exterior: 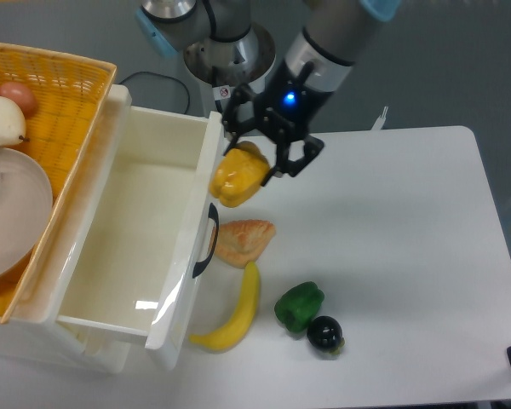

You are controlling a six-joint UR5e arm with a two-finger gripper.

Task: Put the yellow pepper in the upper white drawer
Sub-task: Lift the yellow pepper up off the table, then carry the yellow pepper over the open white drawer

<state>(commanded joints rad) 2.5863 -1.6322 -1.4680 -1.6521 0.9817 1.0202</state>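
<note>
The yellow pepper (238,178) hangs in the air, held by my gripper (254,162), which is shut on it. It sits just right of the front panel of the upper white drawer (119,256), above the dark curved handle (206,241). The drawer is pulled open and its inside looks bare. My arm reaches in from the upper right, with a blue light glowing on the wrist.
On the table lie an orange-tan bread wedge (243,241), a banana (232,312), a green pepper (299,306) and a dark round fruit (325,334). A yellow woven basket (64,94) with a glass bowl (10,211) and fruit sits left of the drawer.
</note>
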